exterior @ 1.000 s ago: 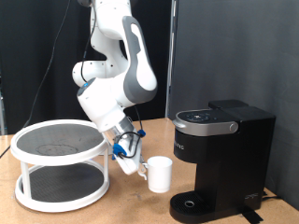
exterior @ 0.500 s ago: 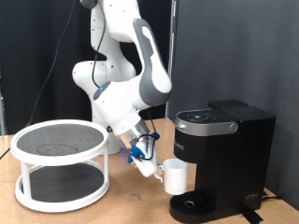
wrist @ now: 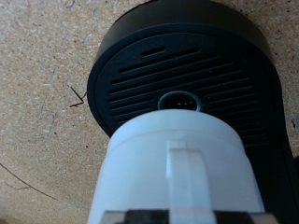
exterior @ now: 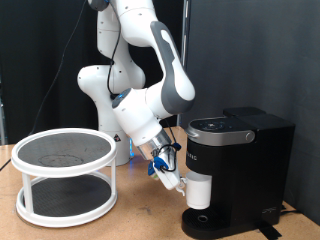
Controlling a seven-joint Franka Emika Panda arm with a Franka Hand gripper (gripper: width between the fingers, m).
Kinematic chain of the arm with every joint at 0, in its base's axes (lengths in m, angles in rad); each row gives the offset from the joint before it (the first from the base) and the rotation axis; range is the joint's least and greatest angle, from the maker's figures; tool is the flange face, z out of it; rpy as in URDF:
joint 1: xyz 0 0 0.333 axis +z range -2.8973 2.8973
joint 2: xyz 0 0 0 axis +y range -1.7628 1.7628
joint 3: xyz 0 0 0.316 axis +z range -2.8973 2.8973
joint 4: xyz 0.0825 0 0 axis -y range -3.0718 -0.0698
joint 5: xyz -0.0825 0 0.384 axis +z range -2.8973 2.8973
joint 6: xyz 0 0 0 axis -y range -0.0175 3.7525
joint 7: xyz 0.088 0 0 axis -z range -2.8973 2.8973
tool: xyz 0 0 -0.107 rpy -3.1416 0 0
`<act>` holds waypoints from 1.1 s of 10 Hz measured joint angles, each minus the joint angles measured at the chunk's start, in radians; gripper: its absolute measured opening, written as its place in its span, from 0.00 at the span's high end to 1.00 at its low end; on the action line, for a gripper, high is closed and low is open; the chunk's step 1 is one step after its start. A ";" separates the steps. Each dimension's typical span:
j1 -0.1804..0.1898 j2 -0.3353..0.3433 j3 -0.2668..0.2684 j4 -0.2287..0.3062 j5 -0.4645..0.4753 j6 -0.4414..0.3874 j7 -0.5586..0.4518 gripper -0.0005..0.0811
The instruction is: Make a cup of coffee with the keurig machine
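Cup [exterior: 199,192], gripped by tool [exterior: 176,185], hangs above keurig machine [exterior: 238,160] tray.

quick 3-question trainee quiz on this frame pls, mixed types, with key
1. True or false: the cup is standing on the two-tier round rack.
2. Where is the cup? A) on the table beside the rack B) over the drip tray of the keurig machine C) on top of the machine's lid
3. Fill in: the gripper holds the cup by its ____.

Key: 1 false. 2 B; the wrist view shows the slotted tray just beyond the cup. 3 handle.
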 joint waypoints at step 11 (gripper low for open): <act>0.000 0.082 0.040 0.039 0.049 0.064 -0.015 0.98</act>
